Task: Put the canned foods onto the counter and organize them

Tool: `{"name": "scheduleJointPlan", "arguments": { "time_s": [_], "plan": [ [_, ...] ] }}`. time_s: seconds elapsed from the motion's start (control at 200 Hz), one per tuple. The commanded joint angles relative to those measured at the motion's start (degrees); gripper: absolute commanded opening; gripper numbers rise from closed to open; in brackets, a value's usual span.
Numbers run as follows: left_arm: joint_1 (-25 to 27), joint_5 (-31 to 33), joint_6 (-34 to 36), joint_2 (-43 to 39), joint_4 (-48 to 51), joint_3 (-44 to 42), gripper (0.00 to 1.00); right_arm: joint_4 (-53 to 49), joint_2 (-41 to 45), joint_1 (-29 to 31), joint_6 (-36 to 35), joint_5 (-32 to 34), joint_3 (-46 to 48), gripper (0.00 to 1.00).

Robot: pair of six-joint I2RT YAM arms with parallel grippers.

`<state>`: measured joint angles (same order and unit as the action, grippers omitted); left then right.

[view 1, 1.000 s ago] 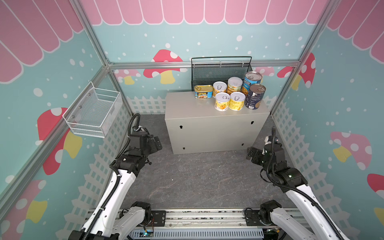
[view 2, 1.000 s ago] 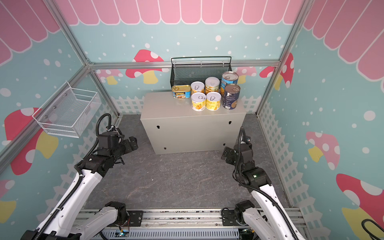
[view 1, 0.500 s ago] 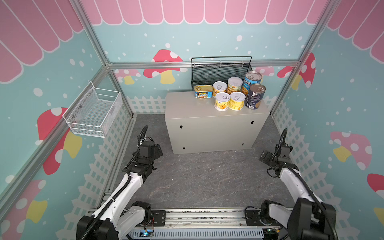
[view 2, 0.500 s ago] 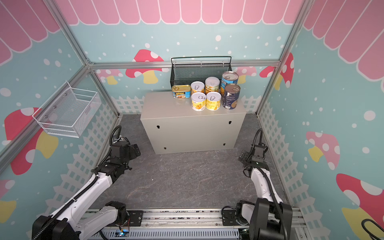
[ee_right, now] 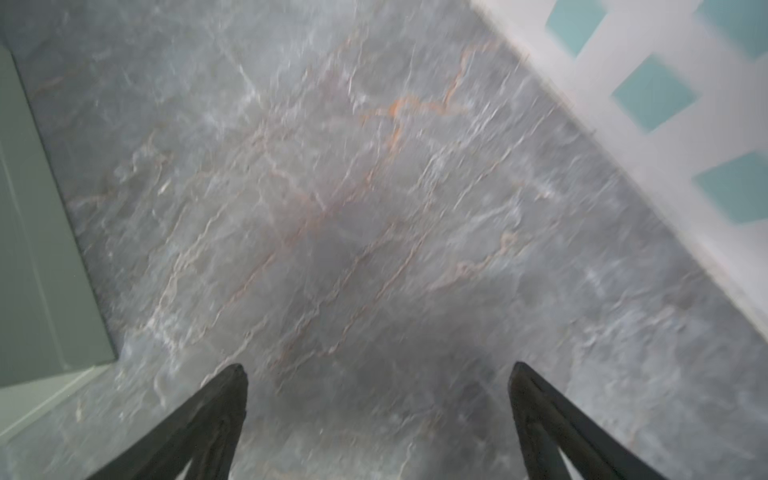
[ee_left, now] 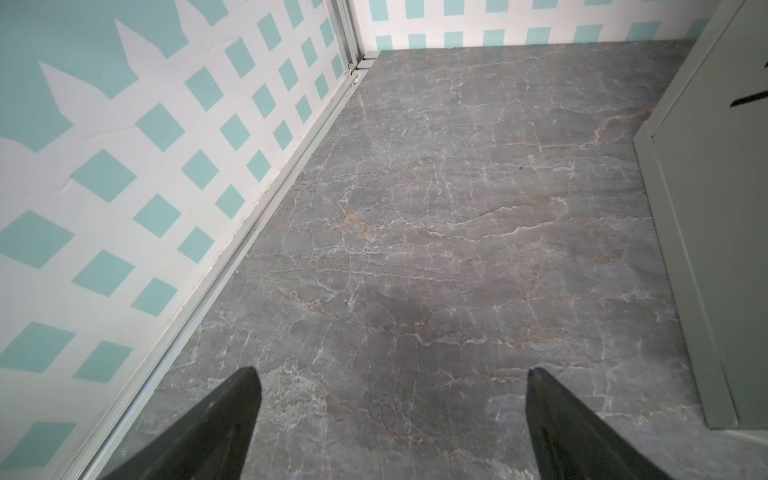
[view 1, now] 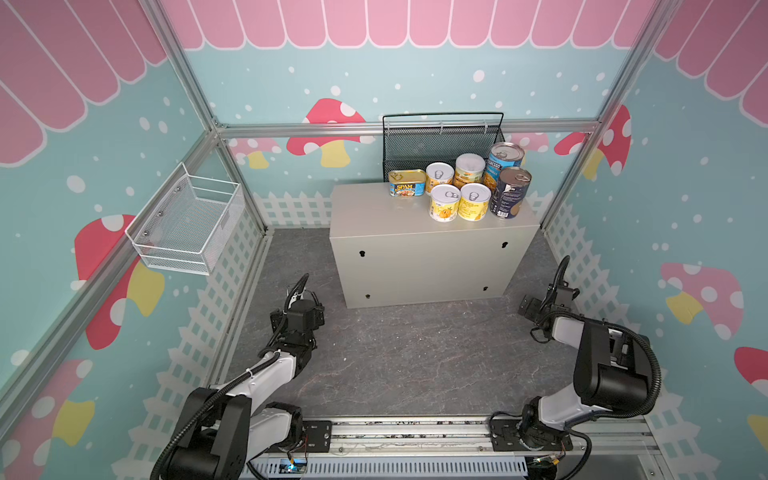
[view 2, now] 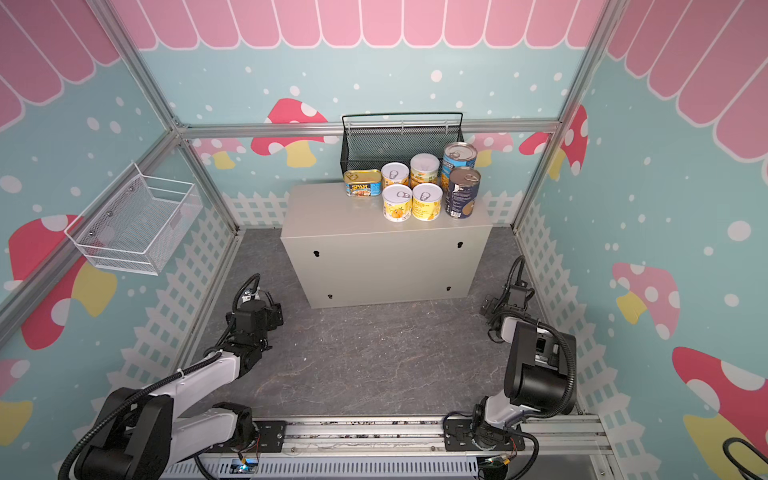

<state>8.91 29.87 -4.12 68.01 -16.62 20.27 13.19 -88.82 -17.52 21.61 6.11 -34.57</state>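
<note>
Beige-grey counter [view 1: 370,216] carries all canned foods [view 1: 459,189], bunched rear-right — up and beyond right gripper [ee_right: 376,368], nearer, and left gripper [ee_left: 392,374], farther — both jaws apart, empty.

One beige-grey counter [view 1: 374,208], up ahead of both grippers and nearer the right gripper [ee_right: 378,368] than the left gripper [ee_left: 390,374], carries four small yellow-labelled tins [view 1: 445,203], two taller blue-labelled tins [view 1: 510,193] and one flat SPAM tin [view 1: 407,183], seven in all. Its front shows four small black keyholes [view 1: 362,252]. There are two baskets, one black mesh basket [view 1: 440,143] beyond the tins and farther from the left gripper than the white one, one white wire basket [view 1: 187,224] on the wall to the left gripper's side and above it, and two arms [view 1: 266,370], each gripper showing two dark fingers [ee_left: 216,424].
</note>
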Motion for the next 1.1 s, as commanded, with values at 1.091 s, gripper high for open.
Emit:
{"name": "scheduleJointPlan", "arguments": {
  "time_s": [1.091],
  "plan": [
    [-8.08,-21.31,0.75,19.77,-32.08,2.99,0.99,41.27,5.35,13.39,-10.66,10.96,14.54,1.00]
  ]
}}
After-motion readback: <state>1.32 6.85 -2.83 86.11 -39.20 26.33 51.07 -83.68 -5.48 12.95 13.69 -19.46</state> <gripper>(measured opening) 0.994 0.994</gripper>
